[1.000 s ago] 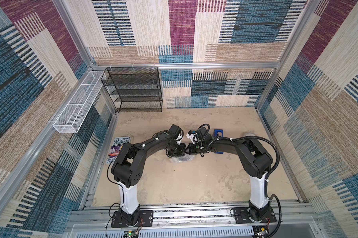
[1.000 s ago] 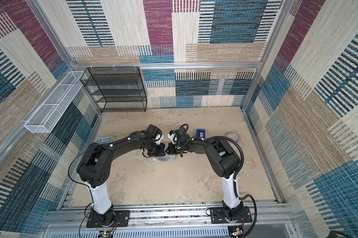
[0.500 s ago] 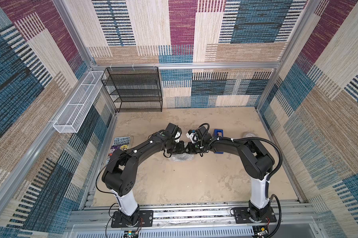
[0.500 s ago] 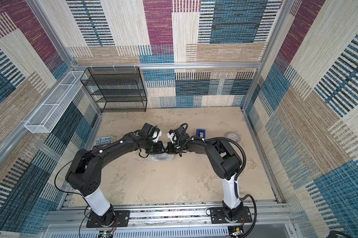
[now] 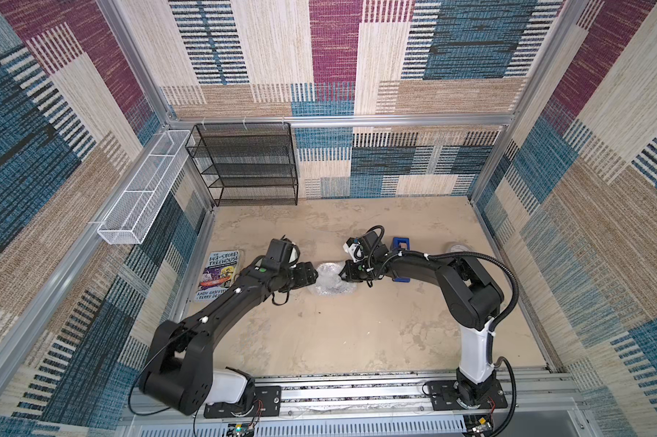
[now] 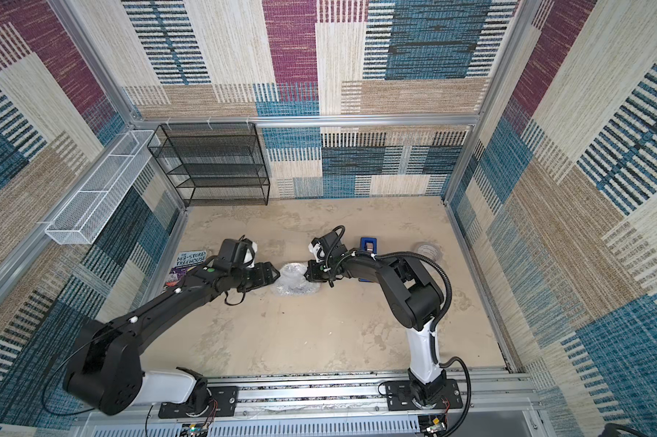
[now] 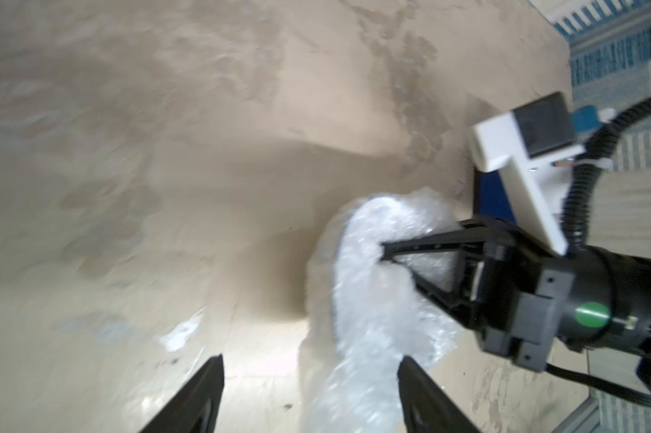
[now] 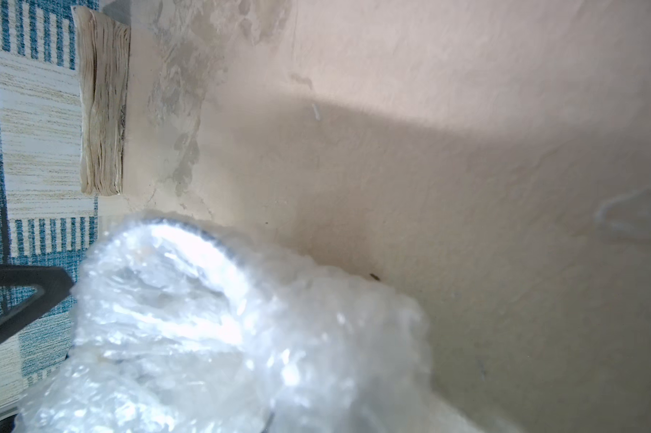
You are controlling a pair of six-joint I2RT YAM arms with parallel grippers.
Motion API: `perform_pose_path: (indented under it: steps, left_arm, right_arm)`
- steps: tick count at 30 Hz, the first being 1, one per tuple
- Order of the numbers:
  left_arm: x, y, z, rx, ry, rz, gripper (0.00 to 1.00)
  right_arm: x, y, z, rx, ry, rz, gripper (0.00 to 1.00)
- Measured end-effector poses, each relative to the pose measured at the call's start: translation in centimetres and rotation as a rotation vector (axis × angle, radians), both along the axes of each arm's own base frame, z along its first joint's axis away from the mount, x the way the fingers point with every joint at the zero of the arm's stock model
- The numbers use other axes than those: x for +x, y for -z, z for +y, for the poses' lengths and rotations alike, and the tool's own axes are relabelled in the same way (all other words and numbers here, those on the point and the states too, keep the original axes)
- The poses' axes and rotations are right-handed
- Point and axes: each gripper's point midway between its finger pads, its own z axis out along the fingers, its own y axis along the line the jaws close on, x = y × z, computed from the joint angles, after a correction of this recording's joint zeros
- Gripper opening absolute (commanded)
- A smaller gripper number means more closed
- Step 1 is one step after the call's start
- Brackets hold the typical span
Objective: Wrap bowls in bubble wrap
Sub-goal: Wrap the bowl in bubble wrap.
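The bubble wrap (image 5: 330, 280) (image 6: 295, 280) lies bunched into a shiny mound mid-table between both arms. The bowl is hidden inside it; only a dark curved edge shows through the plastic in the right wrist view. My left gripper (image 5: 315, 275) (image 6: 277, 275) (image 7: 309, 365) is open at the mound's left side, and a fold of wrap lies loose between its fingers. My right gripper (image 5: 343, 274) (image 6: 308, 274) (image 7: 386, 258) is shut on the bubble wrap (image 7: 376, 285) from the right. In its own view the bubble wrap (image 8: 222, 330) covers its fingers.
A blue tape dispenser (image 5: 400, 246) stands just behind the right forearm, and a tape roll (image 5: 458, 248) (image 6: 427, 249) lies further right. A book (image 5: 219, 274) (image 8: 102, 127) lies by the left wall. A black mesh shelf (image 5: 251, 166) and a white wire basket (image 5: 141, 189) line the back left.
My left gripper has opened, let go of the wrap and drawn back a little to the left. The right gripper keeps its pinch on the wrap.
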Motion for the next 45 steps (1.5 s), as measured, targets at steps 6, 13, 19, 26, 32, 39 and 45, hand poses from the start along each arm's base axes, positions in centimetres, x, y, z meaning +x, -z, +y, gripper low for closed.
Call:
perform_pose_path:
  steps: [6, 13, 19, 26, 32, 39, 45]
  left_arm:
    - [-2.4, 1.4, -0.1, -0.116, -0.057, 0.052, 0.81]
    - [-0.8, 2.5, -1.8, -0.195, -0.059, 0.065, 0.81]
    - [1.1, 3.7, -4.1, -0.262, -0.023, 0.081, 0.80]
    - [2.4, 3.9, -5.8, -0.310, 0.024, 0.062, 0.79]
    - [2.8, 5.2, -6.6, -0.323, 0.044, 0.083, 0.70]
    - [2.9, 7.2, -6.7, -0.304, 0.036, 0.125, 0.32]
    - [4.3, 8.0, -5.5, -0.227, -0.024, 0.105, 0.00]
  right_arm:
    - [0.1, -0.1, 0.0, 0.002, 0.009, 0.006, 0.00]
    - [0.0, 0.0, 0.2, -0.007, 0.013, 0.003, 0.00]
    - [-0.3, 0.1, 0.4, -0.017, 0.010, -0.003, 0.00]
    - [-0.6, 0.2, 0.8, -0.019, 0.000, -0.005, 0.00]
    - [-0.9, 0.3, 1.1, -0.021, -0.008, -0.004, 0.00]
    - [-0.7, 0.8, 1.0, -0.041, -0.004, -0.007, 0.00]
    - [1.3, -0.4, 1.3, -0.058, -0.016, -0.127, 0.00]
